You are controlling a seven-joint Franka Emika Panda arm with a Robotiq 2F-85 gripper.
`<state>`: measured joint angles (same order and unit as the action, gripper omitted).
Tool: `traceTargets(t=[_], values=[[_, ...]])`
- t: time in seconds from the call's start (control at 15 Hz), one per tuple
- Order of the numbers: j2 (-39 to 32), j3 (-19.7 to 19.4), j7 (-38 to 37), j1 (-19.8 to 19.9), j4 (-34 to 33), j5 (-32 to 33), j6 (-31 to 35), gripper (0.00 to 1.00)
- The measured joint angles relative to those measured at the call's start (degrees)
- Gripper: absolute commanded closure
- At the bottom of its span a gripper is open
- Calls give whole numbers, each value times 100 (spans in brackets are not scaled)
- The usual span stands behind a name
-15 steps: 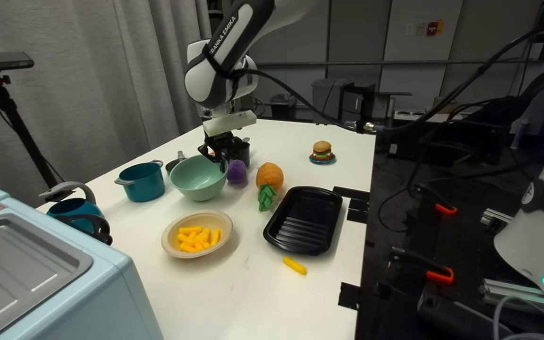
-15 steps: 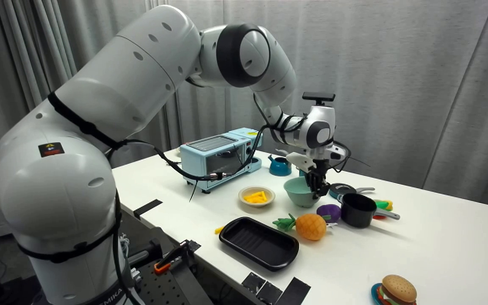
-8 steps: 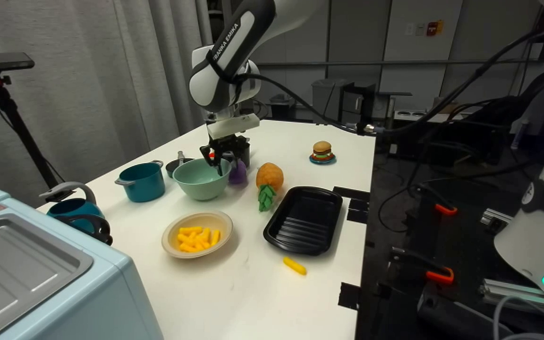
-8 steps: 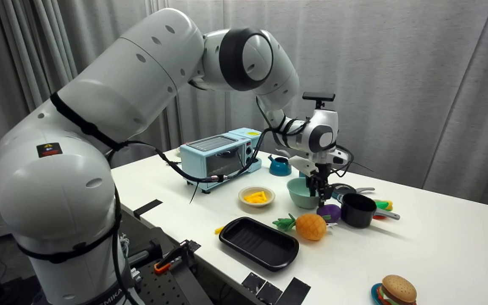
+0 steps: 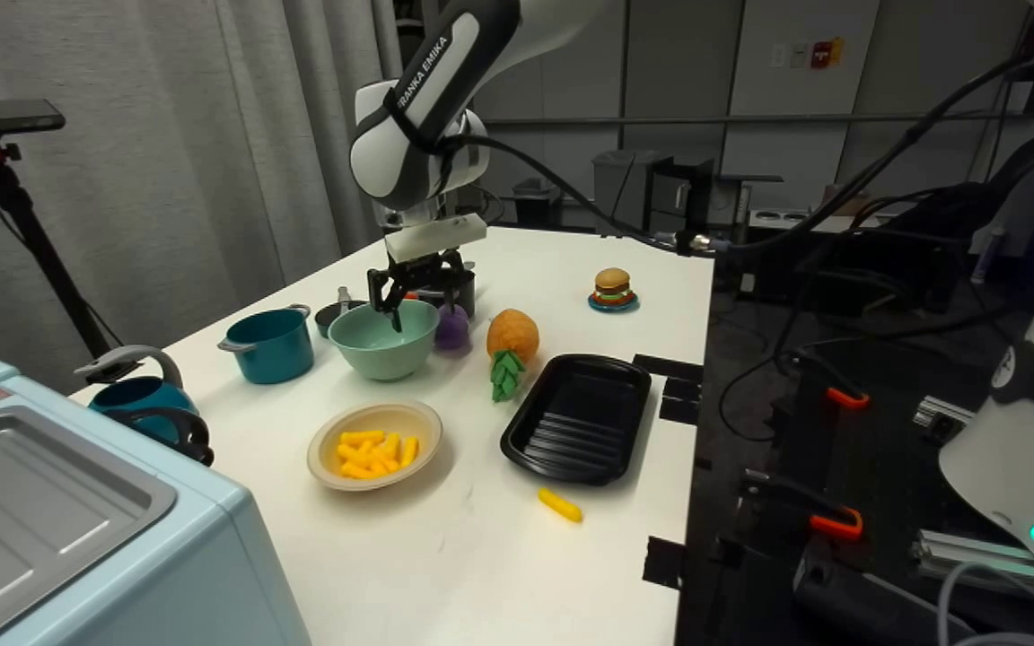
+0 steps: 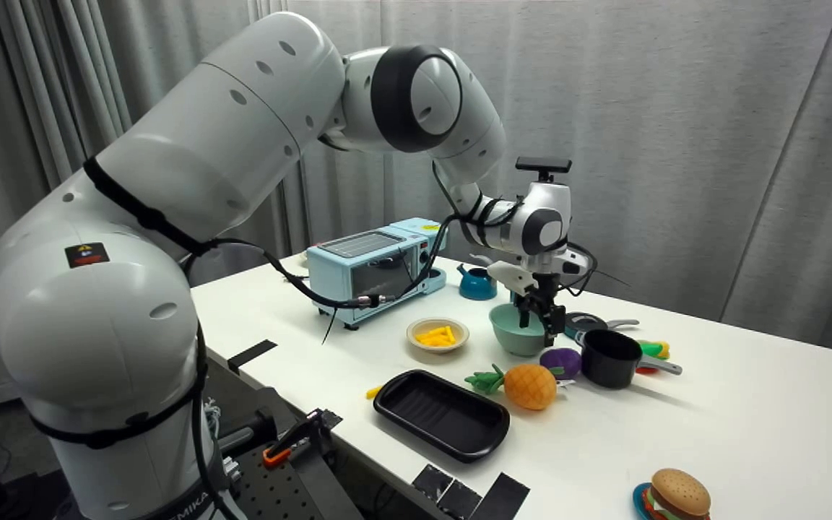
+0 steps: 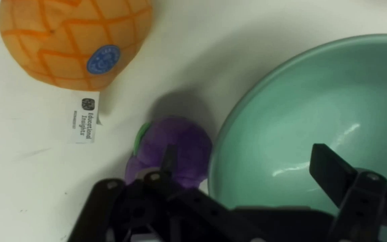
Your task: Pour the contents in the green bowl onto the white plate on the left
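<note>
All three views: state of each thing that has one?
Green bowl, upright, no pieces visible inside
Fingers, open, on either side of the bowl's rim
White plate, upright, holding yellow pieces
Black tray, open side up
Loose yellow piece, lying beside the tray
Black saucepan, upright, lidless
Teal pot, upright, lidless
Pineapple, on its side
Toaster oven, door shut
Blue kettle, upright

Both exterior views face the tool (image 6: 536,331) and worktop (image 6: 770,404) from afar; the wrist view looks down past it.

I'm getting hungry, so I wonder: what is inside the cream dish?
The cream dish holds a heap of yellow sticks; the bottom beneath them is covered, so I cannot see it.
</note>
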<state>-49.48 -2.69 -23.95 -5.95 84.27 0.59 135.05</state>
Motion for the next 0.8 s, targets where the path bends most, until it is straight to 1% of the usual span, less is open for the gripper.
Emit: traceTargets(t=[0.33, 0.8], values=[[434, -23, 3, 44, 189, 0, 0, 0], [1462, -31, 180, 67, 951, 0, 12, 0]])
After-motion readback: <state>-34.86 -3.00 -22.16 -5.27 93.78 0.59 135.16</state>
